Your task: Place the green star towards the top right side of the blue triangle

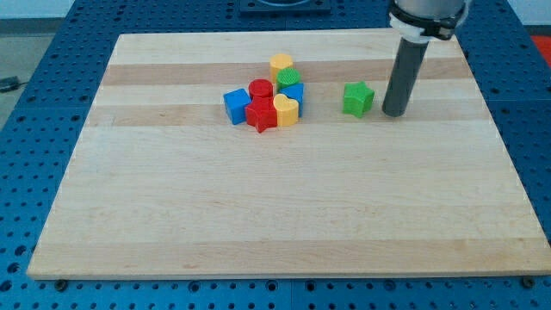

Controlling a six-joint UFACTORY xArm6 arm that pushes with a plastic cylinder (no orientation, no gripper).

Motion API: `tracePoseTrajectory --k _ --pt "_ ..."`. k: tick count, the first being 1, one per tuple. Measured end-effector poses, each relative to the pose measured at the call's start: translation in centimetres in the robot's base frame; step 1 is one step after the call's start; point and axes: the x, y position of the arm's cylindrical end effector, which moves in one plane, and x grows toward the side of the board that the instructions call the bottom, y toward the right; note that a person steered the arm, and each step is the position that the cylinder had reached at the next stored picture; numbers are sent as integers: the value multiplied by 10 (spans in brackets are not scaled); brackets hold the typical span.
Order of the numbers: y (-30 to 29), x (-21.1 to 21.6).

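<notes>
The green star (357, 98) lies alone on the wooden board (284, 215), right of the block cluster. My tip (395, 112) stands just to the star's right, a small gap apart. The blue triangle (294, 91) sits at the cluster's right edge, left of the star, partly hidden by a green block (287, 77) and a yellow heart (286, 109).
The cluster at the board's upper middle also holds a yellow block (281, 63) at its top, a red cylinder (261, 88), a red star (260, 116) and a blue cube (236, 106) at its left. The board's top edge is close above.
</notes>
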Motion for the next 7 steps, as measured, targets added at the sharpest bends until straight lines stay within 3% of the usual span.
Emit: tracePoseTrajectory --k 4,7 --pt "-57 -9" --pt "-8 -21"
